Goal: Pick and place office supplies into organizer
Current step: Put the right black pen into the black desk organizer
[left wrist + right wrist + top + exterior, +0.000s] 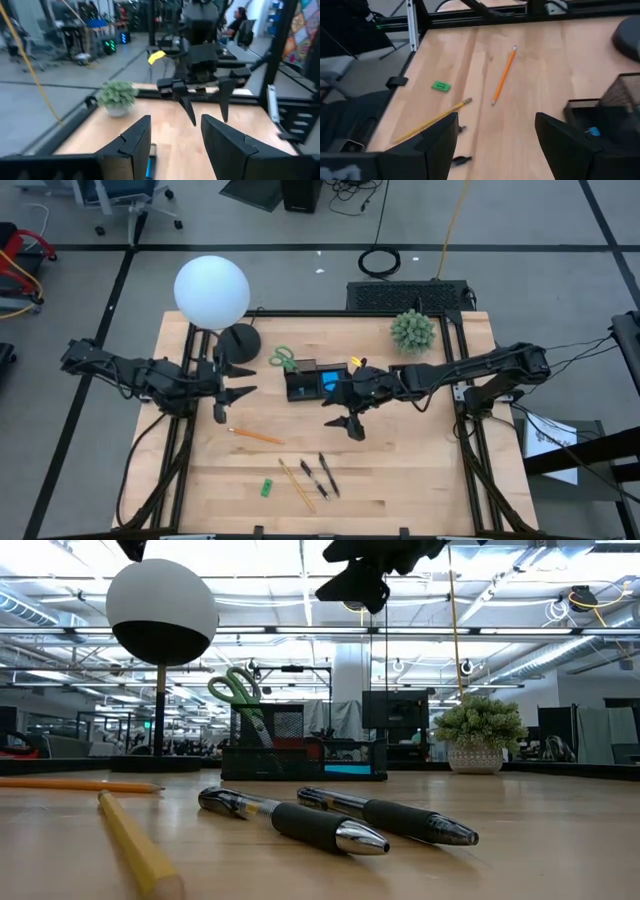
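The black organizer (303,388) stands at the table's middle. Green-handled scissors (284,360) stick out of its left end, handles up, and a blue sticky pad (330,385) lies inside. An orange pencil (255,436), a yellow pencil (297,485), two dark pens (318,475) and a green eraser (267,488) lie flat on the wood nearer the front. My right gripper (345,423) hangs open above the table just in front of the organizer. My left gripper (240,385) is open in the air to the organizer's left. Neither has anything between its fingers.
A lamp with a white globe (211,290) and a black round base (240,340) stands at the back left. A green potted plant (412,330) sits at the back right. Bare wood lies along the table's right side and front left.
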